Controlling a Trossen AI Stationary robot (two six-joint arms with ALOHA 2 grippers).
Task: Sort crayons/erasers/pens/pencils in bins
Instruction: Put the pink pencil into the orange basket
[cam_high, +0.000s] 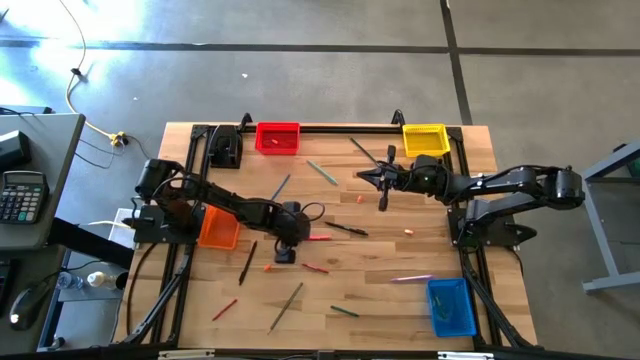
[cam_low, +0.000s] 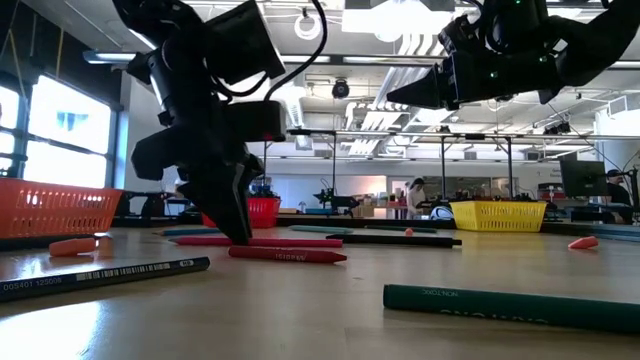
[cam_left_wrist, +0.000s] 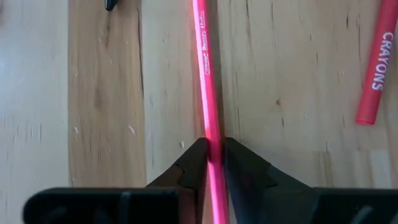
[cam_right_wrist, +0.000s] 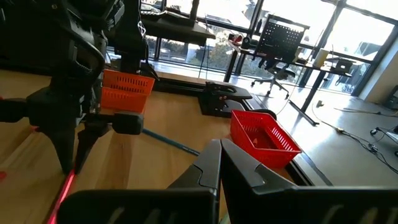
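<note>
My left gripper (cam_left_wrist: 213, 149) stands on the table's middle left, pointing steeply down, its fingers closed on a pink pen (cam_left_wrist: 205, 68) that lies flat on the wood. A red crayon (cam_left_wrist: 376, 68) lies close beside it. My right gripper (cam_right_wrist: 217, 152) hangs shut and holds nothing above the far middle of the table (cam_high: 360, 177), pointing level toward the left. The red bin (cam_high: 277, 137), yellow bin (cam_high: 425, 138), orange bin (cam_high: 218, 228) and blue bin (cam_high: 450, 305) stand around the edges. Pens, pencils, crayons and small erasers (cam_high: 408, 232) lie scattered on the wood. My left gripper pinches the pink pen's shaft (cam_left_wrist: 211, 134) between its two fingertips, one on each long side. The fingers come from above, slanting down, and lie across the pen. The pen lies flat on the table along its whole length.
A dark pencil (cam_low: 100, 277) and a green pencil (cam_low: 510, 303) lie near the table's front. A black pen (cam_high: 345, 229) lies just right of my left gripper. Black frame rails run along the table's left, far and right edges.
</note>
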